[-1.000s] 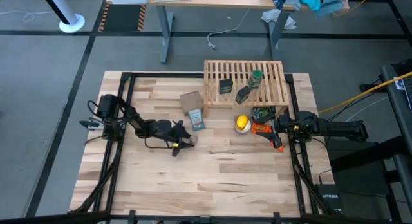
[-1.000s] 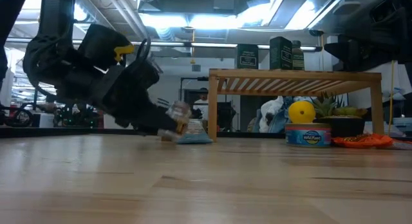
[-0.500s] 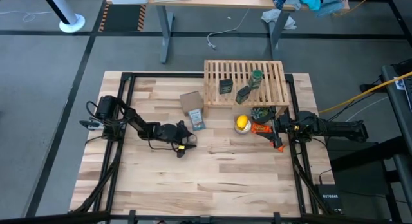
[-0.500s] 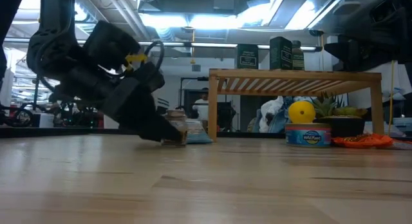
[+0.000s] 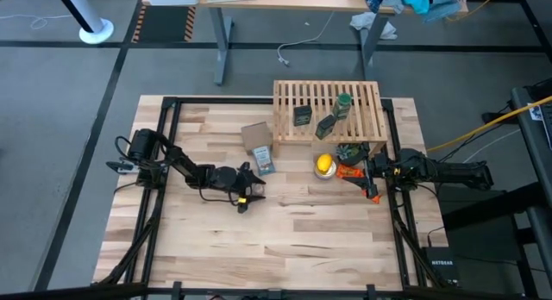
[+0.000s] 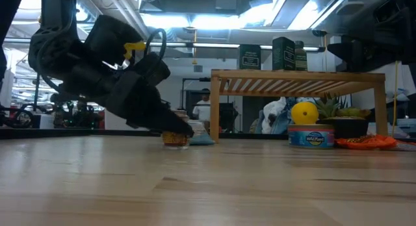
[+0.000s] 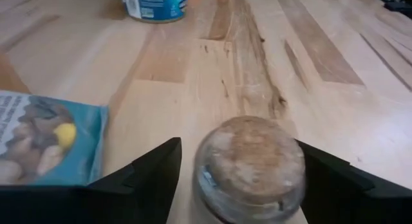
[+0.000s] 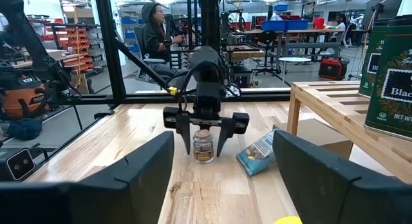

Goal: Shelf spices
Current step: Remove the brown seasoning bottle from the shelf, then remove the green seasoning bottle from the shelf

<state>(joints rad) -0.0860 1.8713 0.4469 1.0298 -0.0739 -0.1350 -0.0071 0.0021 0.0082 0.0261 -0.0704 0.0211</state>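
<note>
The small clear glass jar (image 8: 203,146) stands upright on its base on the table, cork top (image 7: 250,153) showing in the left wrist view. My left gripper (image 8: 203,153) is open, slanting down from the table's left, one finger on each side of the jar and clear of it. The wooden slat shelf (image 5: 362,115) carries a dark tin (image 5: 302,115), the green-labelled tin (image 5: 326,126) and the green bottle (image 5: 343,103). My right gripper (image 5: 373,172) waits open at the table's right edge.
A blue-and-white packet (image 5: 264,162) lies just beyond the jar, with a brown cardboard box (image 5: 255,136) behind it. A lemon (image 5: 324,165), a blue tin can (image 6: 311,136), a dark bowl (image 5: 350,151) and an orange packet (image 5: 349,172) crowd the shelf's near side. A person (image 8: 154,31) sits beyond the table.
My left gripper has opened wider. The jar, tilted a second ago, has been set upright and now stands upright on the wood beside the packet.
</note>
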